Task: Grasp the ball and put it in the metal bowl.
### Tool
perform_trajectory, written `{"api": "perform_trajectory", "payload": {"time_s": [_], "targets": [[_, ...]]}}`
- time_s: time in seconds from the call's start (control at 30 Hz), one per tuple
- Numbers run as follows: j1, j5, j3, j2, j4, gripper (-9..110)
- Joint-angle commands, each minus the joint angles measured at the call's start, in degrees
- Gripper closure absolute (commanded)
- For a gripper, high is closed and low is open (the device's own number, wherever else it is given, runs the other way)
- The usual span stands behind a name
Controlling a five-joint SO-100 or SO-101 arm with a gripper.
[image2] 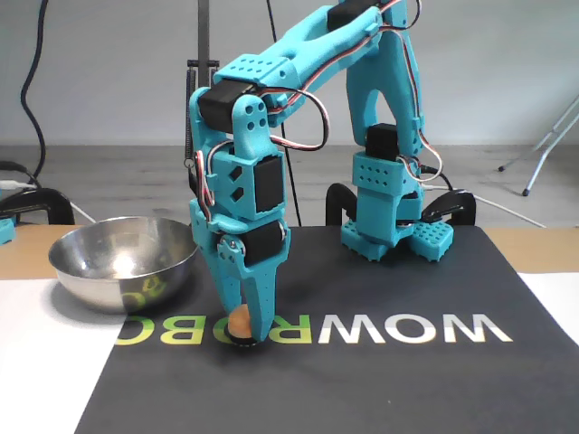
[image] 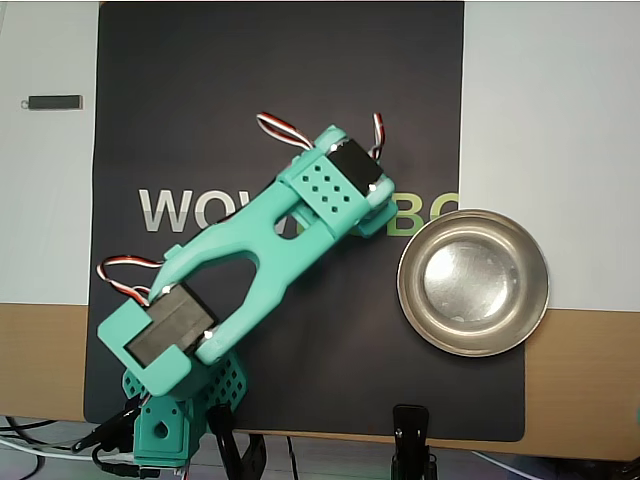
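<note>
- The table [image2: 27, 362] is carrying a large black mat [image2: 380, 380] with printed letters. The mat surface looks smooth, so I think the ball could roll far over it if it is escaping from the grip.
- The teal arm [image: 270, 250] is reaching over the middle of the mat. In the overhead view it is covering the ball completely, so only the fixed view is helping to check the grasp.
- The metal bowl [image2: 122, 262] is standing at the left of the pincer in the fixed view, near it but apart, partly on the mat edge. Its wall is rising clearly above the mat, and I judge that a low sideways move could be knocking the pincer or the ball against the rim. The arm is needing to lift first.
- The pincer [image2: 242, 333] is pointing straight down with its tips at the mat. The jaws are closed nearly together around the ball, with only the width of the ball between them. Whether they are pressing firmly, I cannot tell.
- The ball [image2: 239, 320] is sitting low between the two teal fingers, over the green letters, at or just above the mat. It is small, round and smooth, and it is being held close to the fingertips. If the grip is weak or off centre, I think it could be squeezed out downward when the arm is rising.
</note>
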Motion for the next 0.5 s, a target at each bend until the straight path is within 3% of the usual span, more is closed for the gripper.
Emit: {"api": "perform_trajectory", "payload": {"time_s": [0.0,0.27,0.47], "targets": [[0.4,0.1,-3.5,1.1,0.4,78],[0.4,0.1,-5.4,4.5,0.5,78],[1.1,-0.4,-5.4,10.8,8.1,78]]}}
